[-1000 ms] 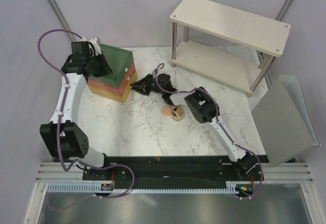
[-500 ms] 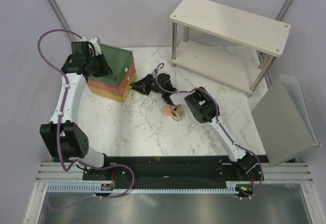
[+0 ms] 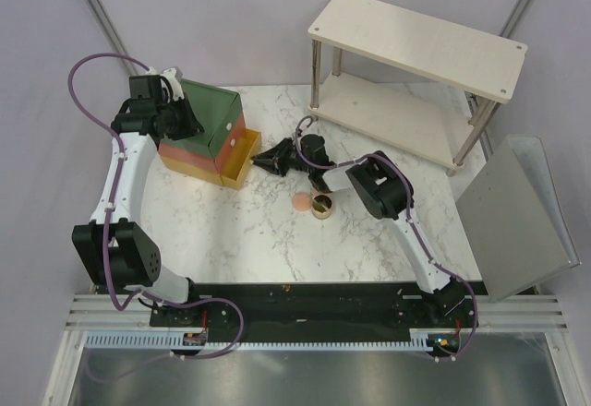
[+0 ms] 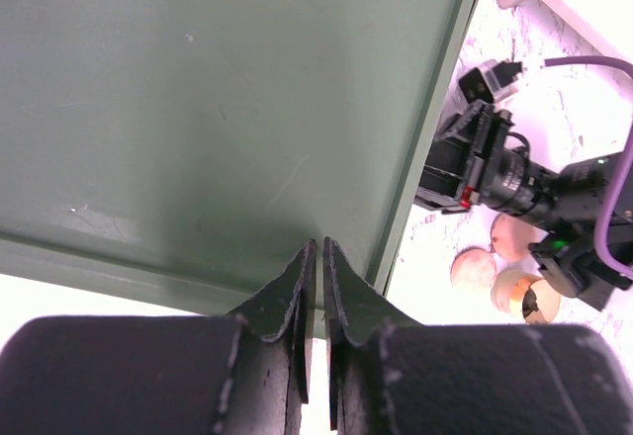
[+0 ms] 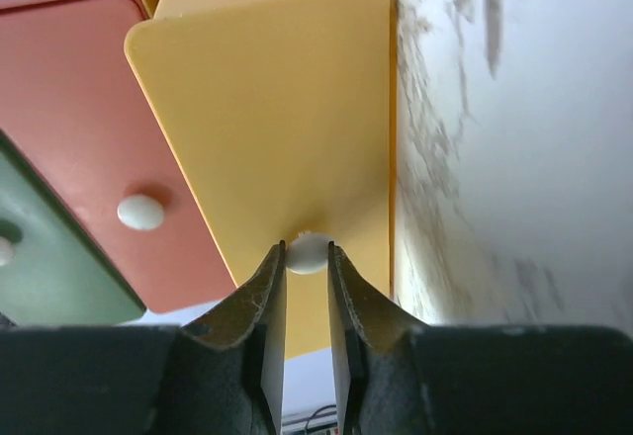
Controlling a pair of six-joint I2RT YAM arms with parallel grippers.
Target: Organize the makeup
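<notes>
Right hand (image 5: 307, 263) pinches the white knob (image 5: 308, 252) of the yellow drawer (image 5: 267, 109); gold pot (image 3: 322, 208) lies nearby in front of it.

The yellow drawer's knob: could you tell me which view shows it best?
The right wrist view: the knob is close-up, gripped by the right hand. From above, that hand hides it; the left wrist view shows the box's green top but not the knob.

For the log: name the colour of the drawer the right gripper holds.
Yellow drawer; right wrist view shows it best.

Lab cell: aluminium frame (image 3: 94, 5), plain grey walls (image 3: 203, 18).
</notes>
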